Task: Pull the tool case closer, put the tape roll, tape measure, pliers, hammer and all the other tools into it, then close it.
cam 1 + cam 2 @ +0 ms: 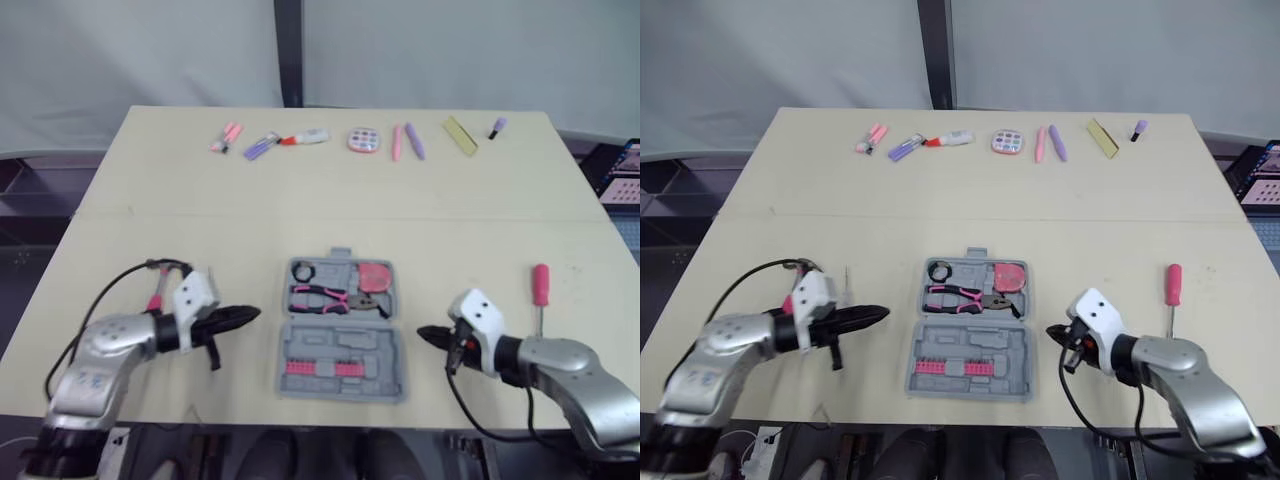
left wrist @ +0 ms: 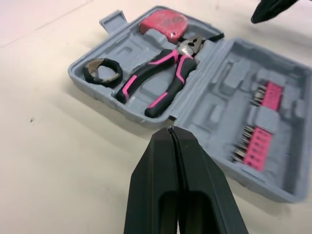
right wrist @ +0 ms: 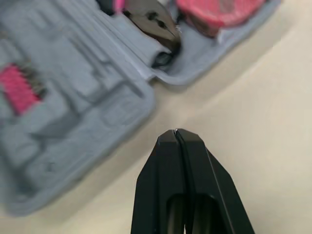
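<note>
The grey tool case (image 1: pixel 385 350) lies open at the table's near middle. Its far half holds a black tape roll (image 1: pixel 303 271), pink-handled pliers (image 1: pixel 320 298) and a red tape measure (image 1: pixel 375 276). The near half holds pink bit strips (image 1: pixel 320 367). My left gripper (image 1: pixel 250 314) is shut and empty, pointing at the case's left side a short gap away. My right gripper (image 1: pixel 425 332) is shut and empty just right of the case. A pink-handled screwdriver (image 1: pixel 540 290) lies to the right. A pink-handled tool (image 1: pixel 155 298) is partly hidden behind my left wrist.
Along the table's far edge lie several small items: pink and purple markers (image 1: pixel 245 140), a round pink palette (image 1: pixel 363 139), a yellow strip (image 1: pixel 460 134). A black cable (image 1: pixel 120 285) loops beside my left arm. Bare tabletop separates the case from the far row.
</note>
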Motion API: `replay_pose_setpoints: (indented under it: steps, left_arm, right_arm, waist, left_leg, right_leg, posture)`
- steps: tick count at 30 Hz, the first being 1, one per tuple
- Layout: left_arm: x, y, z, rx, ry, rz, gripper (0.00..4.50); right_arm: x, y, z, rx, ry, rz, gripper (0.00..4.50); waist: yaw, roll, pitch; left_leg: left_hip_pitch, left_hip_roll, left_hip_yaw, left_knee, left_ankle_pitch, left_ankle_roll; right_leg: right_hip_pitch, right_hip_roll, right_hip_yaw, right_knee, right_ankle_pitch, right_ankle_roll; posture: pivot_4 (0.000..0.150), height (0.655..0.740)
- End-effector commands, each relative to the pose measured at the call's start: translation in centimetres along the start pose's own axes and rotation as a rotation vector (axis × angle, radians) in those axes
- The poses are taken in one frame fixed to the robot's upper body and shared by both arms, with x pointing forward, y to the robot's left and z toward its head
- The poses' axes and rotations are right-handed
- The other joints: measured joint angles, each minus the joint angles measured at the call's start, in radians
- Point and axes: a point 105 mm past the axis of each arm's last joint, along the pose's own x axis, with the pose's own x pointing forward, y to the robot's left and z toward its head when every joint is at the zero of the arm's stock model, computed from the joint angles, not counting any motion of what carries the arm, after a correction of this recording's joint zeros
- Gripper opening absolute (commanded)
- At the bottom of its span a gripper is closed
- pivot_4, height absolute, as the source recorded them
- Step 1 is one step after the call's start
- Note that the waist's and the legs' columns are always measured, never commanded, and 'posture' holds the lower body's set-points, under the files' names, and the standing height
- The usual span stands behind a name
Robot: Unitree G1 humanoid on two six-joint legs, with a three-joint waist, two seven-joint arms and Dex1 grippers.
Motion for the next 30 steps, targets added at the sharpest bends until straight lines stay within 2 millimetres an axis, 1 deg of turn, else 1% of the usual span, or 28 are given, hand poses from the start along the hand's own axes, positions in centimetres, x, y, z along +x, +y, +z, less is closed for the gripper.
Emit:
replay_pose_setpoints:
  steps: [1,3,5,7,9,10,12,13,14,16,17,19,20,23,30]
  left_arm:
    - [-2.4,-0.9,0.2,-0.013,-0.035,0.03,0.06]
    - [-4.0,-1.5,-0.9,-0.038,-0.025,0.084,0.06]
    - [-5.1,-1.8,-1.5,-0.04,-0.024,0.126,0.06]
    - [-6.2,-2.4,-2.3,-0.046,-0.024,0.181,0.06]
    - [-6.8,-3.1,-3.2,-0.053,-0.009,0.205,0.06]
    - [-6.9,-3.6,-3.7,-0.059,0.002,0.2,0.01]
    - [-7.0,-4.5,-4.3,-0.088,0.007,0.188,0.56]
    - [-7.0,-4.9,-4.5,-0.101,0.002,0.184,0.87]
    - [-7.0,-5.2,-4.7,-0.103,0.003,0.183,1.41]
    - [-7.0,-5.5,-4.9,-0.097,0.006,0.183,2.47]
    - [-7.2,-5.7,-5.2,-0.094,0.008,0.202,2.92]
    - [-7.8,-5.7,-5.8,-0.072,0.02,0.25,3.97]
    - [-8.0,-5.8,-6.0,-0.062,0.025,0.264,4.48]
    - [-8.2,-6.0,-6.5,-0.065,0.035,0.256,4.48]
    - [-8.0,-6.2,-6.6,-0.073,0.024,0.244,4.48]
  right_arm:
    - [-1.4,0.7,0.7,-0.039,-0.043,0.014,0.05]
    - [-2.1,1.1,0.4,-0.041,-0.051,0.014,0.05]
    - [-2.4,1.3,0.3,-0.033,-0.082,0.013,0.05]
    - [-2.8,1.9,-0.7,0.001,-0.059,0.055,0.05]
    - [-3.1,2.0,-1.7,0.02,-0.03,0.065,0.05]
    - [-3.2,2.0,-2.1,0.035,-0.021,0.063,0.27]
    - [-3.5,1.9,-2.4,0.047,-0.016,0.064,0.81]
    - [-3.5,1.9,-2.6,0.046,-0.016,0.066,1.24]
    - [-3.6,2.0,-2.7,0.044,-0.015,0.068,1.84]
    - [-3.6,2.1,-2.8,0.041,-0.015,0.07,2.84]
    - [-3.8,2.4,-3.2,0.053,-0.008,0.083,3.33]
    - [-4.4,2.9,-3.9,0.066,0.005,0.093,4.36]
    - [-4.5,3.0,-4.1,0.068,0.008,0.093,4.5]
    - [-4.8,3.0,-4.3,0.066,0.016,0.096,4.5]
    - [-4.8,3.1,-4.3,0.065,0.012,0.105,4.5]
  waist:
    - [0.001,0.0,0.0]
    - [0.002,0.0,0.0]
    - [0.002,0.0,0.0]
    - [0.003,0.0,0.0]
    - [0.004,0.0,0.0]
    - [0.004,0.0,0.0]
    - [0.004,0.0,0.0]
    - [0.004,0.0,0.0]
    - [0.004,0.0,0.0]
    - [0.005,0.0,0.0]
    - [0.005,0.0,0.0]
    - [0.005,0.0,0.0]
    - [0.006,0.0,0.0]
    - [0.005,-0.001,0.0]
    - [0.004,-0.001,0.0]
  left_leg:
    - [0.0,0.0,0.0,-0.001,0.0,0.0]
    - [0.0,-0.001,0.0,-0.001,0.0,0.0]
    - [0.0,-0.001,0.0,-0.001,0.0,0.0]
    - [0.0,0.0,0.001,-0.001,0.0,0.0]
    - [0.0,0.0,0.001,-0.001,0.0,0.0]
    - [0.001,0.0,0.0,-0.001,0.0,0.0]
    - [0.002,0.0,0.0,-0.001,0.0,0.0]
    - [0.002,0.001,0.0,-0.001,0.0,0.0]
    - [0.003,0.001,0.0,-0.001,0.0,0.0]
    - [0.004,0.001,0.0,-0.001,0.0,0.0]
    - [0.004,0.001,0.0,-0.001,0.0,0.0]
    - [0.004,0.001,0.0,-0.001,0.0,0.0]
    - [0.004,0.001,0.0,-0.002,0.0,0.0]
    - [0.004,0.001,0.001,-0.002,-0.001,0.001]
    - [0.005,0.002,0.002,-0.003,-0.001,0.001]
  right_leg:
    - [0.002,0.0,0.0,-0.003,0.0,0.0]
    - [0.002,0.0,0.001,-0.004,0.0,0.0]
    - [0.002,-0.001,0.001,-0.005,0.0,0.0]
    - [0.003,-0.001,0.001,-0.006,0.0,0.0]
    - [0.006,0.0,0.0,-0.011,0.0,0.0]
    - [0.008,0.0,0.0,-0.013,0.0,0.0]
    - [0.011,0.0,0.0,-0.017,0.0,0.0]
    - [0.014,0.0,0.0,-0.022,0.0,0.0]
    - [0.014,0.0,0.0,-0.022,0.0,0.0]
    - [0.015,0.0,0.0,-0.023,0.0,0.0]
    - [0.015,0.0,0.0,-0.023,0.0,0.0]
    - [0.015,0.0,0.0,-0.023,0.0,0.0]
    - [0.015,0.0,0.0,-0.023,0.0,0.0]
    - [0.016,0.001,-0.001,-0.024,0.0,0.0]
    - [0.017,0.001,-0.001,-0.026,0.0,0.0]
  posture:
    - [0.15,0.74]
    - [0.15,0.74]
    - [0.15,0.74]
    - [0.15,0.74]
    - [0.15,0.74]
    - [0.15,0.74]
    - [0.15,0.74]
    - [0.15,0.74]
    - [0.15,0.74]
    - [0.15,0.74]
    - [0.15,0.74]
    - [0.15,0.74]
    - [0.15,0.74]
    - [0.15,0.74]
    - [0.15,0.74]
